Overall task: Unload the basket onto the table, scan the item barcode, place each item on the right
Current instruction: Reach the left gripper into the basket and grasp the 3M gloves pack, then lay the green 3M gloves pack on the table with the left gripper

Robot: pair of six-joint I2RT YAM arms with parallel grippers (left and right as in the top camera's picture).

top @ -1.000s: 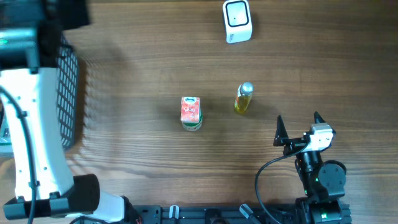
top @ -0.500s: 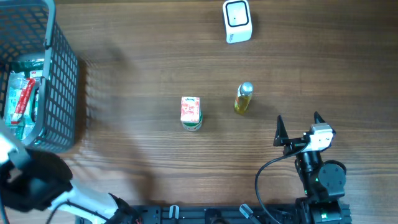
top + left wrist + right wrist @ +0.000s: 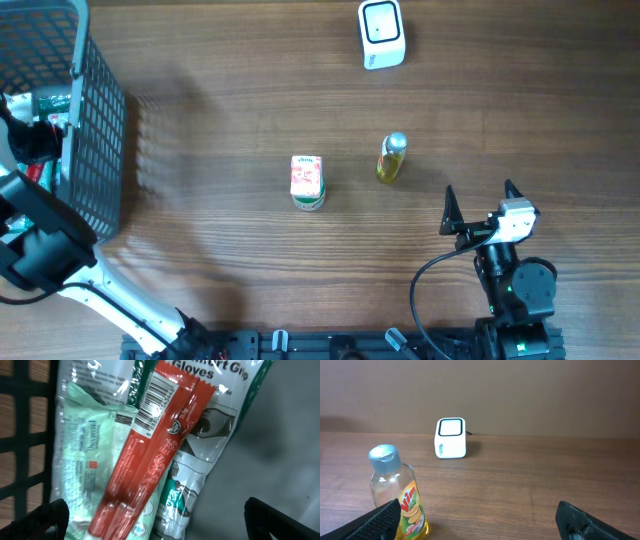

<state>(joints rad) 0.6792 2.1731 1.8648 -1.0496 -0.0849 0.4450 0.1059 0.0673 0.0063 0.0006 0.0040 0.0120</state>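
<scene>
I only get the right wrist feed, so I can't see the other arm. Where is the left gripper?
Observer: The left gripper is over the basket at the left edge of the table, jaws open, holding nothing.
Operator: What's beneath it?
Observer: A red packet, its barcode facing up, lying across a gloves pack.
Operator: Anything near my bottle that I miss?
Observer: A small carton stands to the left of the bottle, apart from it.

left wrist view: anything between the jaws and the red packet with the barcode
Nothing visible does. The red packet lies bare on top of the gloves pack and the green pack in the basket, with the open left gripper straight above it.
</scene>
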